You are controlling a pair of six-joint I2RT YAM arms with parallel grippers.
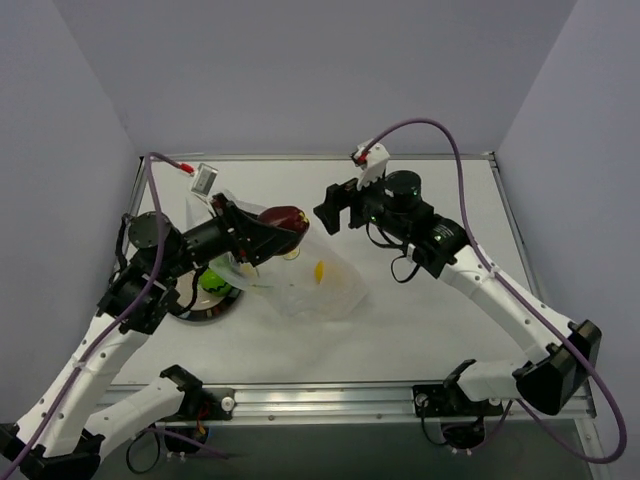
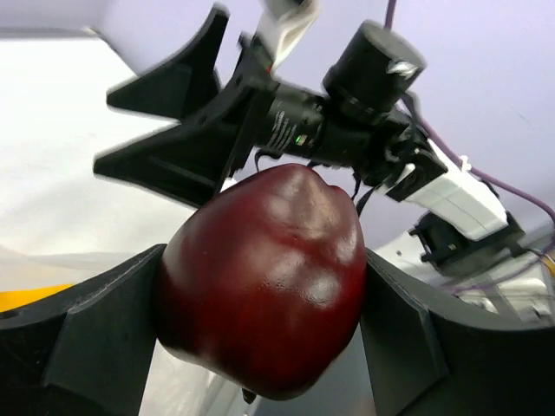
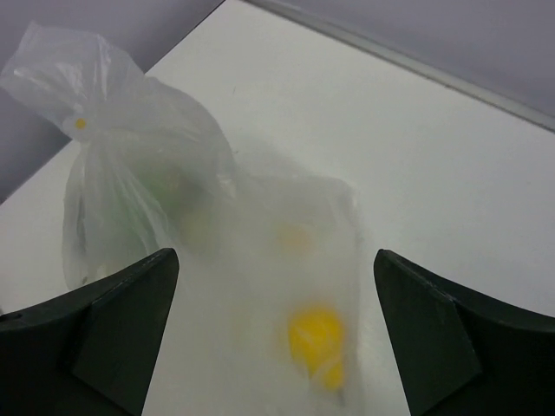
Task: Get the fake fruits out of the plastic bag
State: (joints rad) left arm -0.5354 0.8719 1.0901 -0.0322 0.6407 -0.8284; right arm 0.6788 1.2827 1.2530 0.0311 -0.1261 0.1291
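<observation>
My left gripper (image 1: pixel 284 228) is shut on the dark red fake fruit (image 1: pixel 284 218), held above the plastic bag (image 1: pixel 315 285). In the left wrist view the glossy red fruit (image 2: pixel 264 286) fills the space between both fingers. The clear crinkly bag lies on the table in the right wrist view (image 3: pixel 225 234) with the yellow fruit (image 3: pixel 316 342) inside it; this fruit also shows in the top view (image 1: pixel 319 270). The bright green fruit (image 1: pixel 215 278) sits on the dark-rimmed plate (image 1: pixel 205 310). My right gripper (image 1: pixel 336 208) is open and empty, above and right of the bag.
The plate lies at the table's left, partly under the left arm. A white camera with a cable sits on the left arm's wrist. The table's metal front rail (image 1: pixel 330 400) runs along the near edge.
</observation>
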